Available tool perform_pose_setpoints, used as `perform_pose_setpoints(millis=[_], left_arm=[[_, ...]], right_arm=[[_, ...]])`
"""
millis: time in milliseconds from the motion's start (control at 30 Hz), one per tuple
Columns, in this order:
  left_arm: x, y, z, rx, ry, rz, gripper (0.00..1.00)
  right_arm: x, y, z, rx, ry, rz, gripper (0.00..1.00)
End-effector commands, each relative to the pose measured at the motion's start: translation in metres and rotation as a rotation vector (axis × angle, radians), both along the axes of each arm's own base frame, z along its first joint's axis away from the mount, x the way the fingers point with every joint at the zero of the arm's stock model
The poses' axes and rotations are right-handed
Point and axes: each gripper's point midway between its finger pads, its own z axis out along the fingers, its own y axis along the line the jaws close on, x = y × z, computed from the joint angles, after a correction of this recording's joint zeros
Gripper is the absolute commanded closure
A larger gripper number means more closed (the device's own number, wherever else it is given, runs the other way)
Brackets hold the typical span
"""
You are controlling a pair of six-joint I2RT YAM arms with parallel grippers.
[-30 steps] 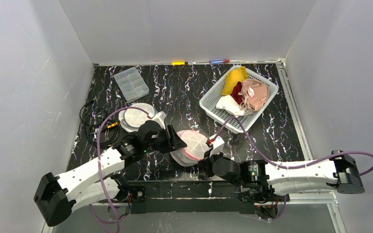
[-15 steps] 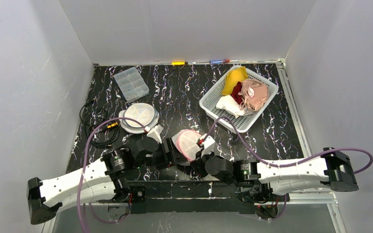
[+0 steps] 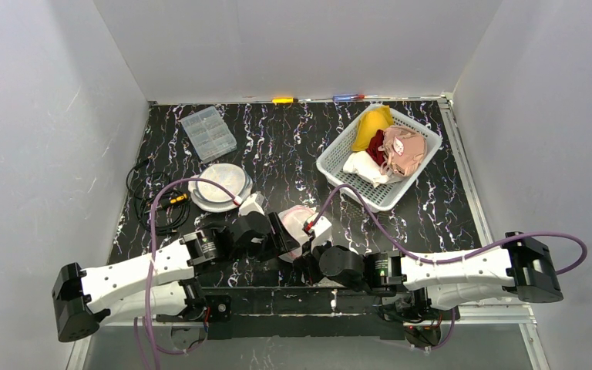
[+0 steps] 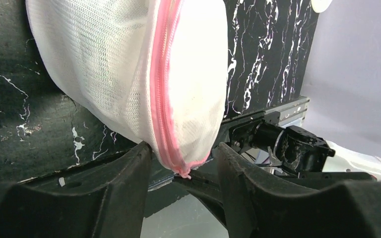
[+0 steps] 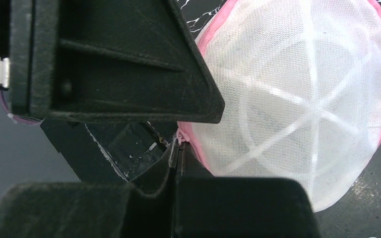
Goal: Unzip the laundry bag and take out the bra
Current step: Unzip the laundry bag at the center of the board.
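The laundry bag (image 3: 294, 220) is a white mesh dome with a pink zipper (image 4: 161, 99), standing on edge near the table's front edge. My left gripper (image 3: 281, 237) straddles its lower rim, and both fingers (image 4: 129, 188) are closing around the zipper's end. My right gripper (image 3: 302, 258) is shut just below the bag, with its fingertips (image 5: 173, 153) pinching the small pink zipper pull (image 5: 180, 138). The bag (image 5: 297, 104) fills the right wrist view. No bra shows; the mesh hides what is inside.
A white basket (image 3: 331, 166) with clothes stands at the back right. A clear compartment box (image 3: 208, 132) and round white discs (image 3: 218, 185) lie at the left, next to a black cable (image 3: 150, 204). Markers (image 3: 284, 100) lie along the back wall.
The bag has been tipped up on edge and shifted a little left. The right gripper has moved left with it, the left one toward the front, and the right arm has stretched further across.
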Motion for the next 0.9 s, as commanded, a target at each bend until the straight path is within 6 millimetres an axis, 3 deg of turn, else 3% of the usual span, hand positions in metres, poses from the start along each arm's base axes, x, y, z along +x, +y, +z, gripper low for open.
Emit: perform_pose_setpoints(millis=[0, 67, 333, 600, 867], left_arm=[[0.010, 0.004, 0.000, 0.027, -0.033, 0.052, 0.55], [0.011, 0.005, -0.003, 0.050, -0.032, 0.052, 0.60], [0.017, 0.021, -0.012, 0.117, -0.054, 0.098, 1.00], [0.027, 0.041, -0.011, 0.143, -0.077, 0.147, 1.00], [0.038, 0.055, -0.011, 0.120, -0.071, 0.171, 1.00]], right_arm=[[-0.002, 0.011, 0.030, 0.096, -0.007, 0.014, 0.99], [-0.002, 0.010, 0.031, 0.098, -0.007, 0.012, 0.99], [-0.001, -0.001, 0.032, 0.092, -0.005, -0.006, 0.99], [0.010, -0.042, 0.008, 0.024, 0.008, -0.113, 0.99], [0.018, -0.067, -0.003, 0.002, 0.006, -0.185, 0.99]])
